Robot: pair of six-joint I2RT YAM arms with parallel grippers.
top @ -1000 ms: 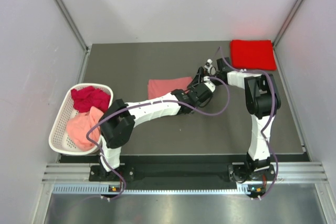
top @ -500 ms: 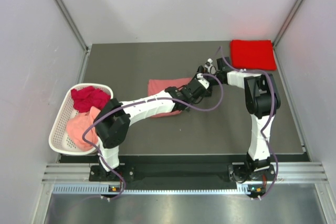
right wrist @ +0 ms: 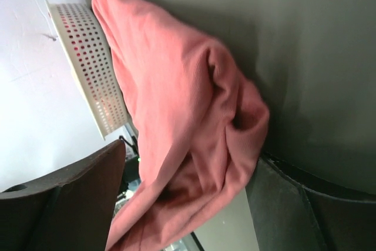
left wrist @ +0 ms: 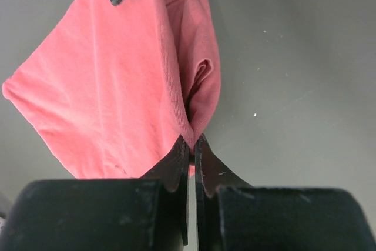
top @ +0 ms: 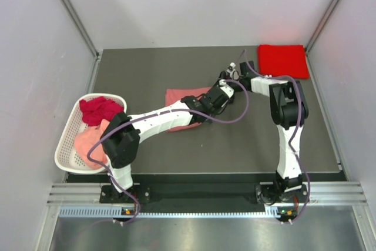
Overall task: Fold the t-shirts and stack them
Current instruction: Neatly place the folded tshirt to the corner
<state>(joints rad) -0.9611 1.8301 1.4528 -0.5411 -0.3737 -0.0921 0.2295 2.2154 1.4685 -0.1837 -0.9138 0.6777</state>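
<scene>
Grey table (top: 147,69): the salmon t-shirt (top: 179,95) lies mid-table (one fold showing), the left gripper (left wrist: 192,142) clamped on its right edge, the right gripper (right wrist: 188,157) spread wide beside that edge.

No legible txt, labels, brands or nos. in any view.

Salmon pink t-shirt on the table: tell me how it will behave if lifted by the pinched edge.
Probably floppy: the salmon pink t-shirt bunches into soft folds where the left gripper pinches it, so it should drape and sag. Likely light, since the cloth looks thin. Its ribbed knit seems unlikely to slip, though folded layers may fall open.
</scene>
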